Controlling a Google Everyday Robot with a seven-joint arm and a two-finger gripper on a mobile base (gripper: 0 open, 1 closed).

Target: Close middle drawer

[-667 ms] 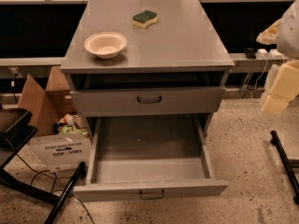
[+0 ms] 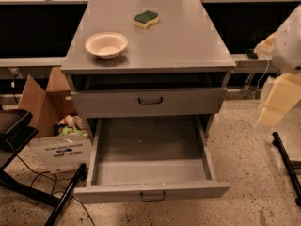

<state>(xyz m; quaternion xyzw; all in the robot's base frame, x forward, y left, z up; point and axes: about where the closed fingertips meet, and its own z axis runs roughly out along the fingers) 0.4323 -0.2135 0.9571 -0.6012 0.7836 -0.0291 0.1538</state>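
The middle drawer (image 2: 150,173) is pulled far out of the grey cabinet. Its long shallow tray is empty, and its low front panel (image 2: 153,191) carries a small dark bar handle (image 2: 153,196). Above it, the taller-fronted drawer (image 2: 149,101) is pushed in. The lowest drawer is hidden beneath the open one. My gripper (image 2: 275,102) is a blurred pale yellow shape at the right edge, hanging to the right of the cabinet at about the height of the upper drawer front. It is apart from the open drawer.
A bowl (image 2: 106,44) and a green-and-yellow sponge (image 2: 146,19) sit on the cabinet top (image 2: 188,46). An open cardboard box (image 2: 51,126) and a dark chair base (image 2: 19,173) stand to the left. A black stand leg (image 2: 287,164) lies on the floor at right.
My gripper has dropped a little lower and slightly to the left. The drawers, bowl and sponge have not moved.
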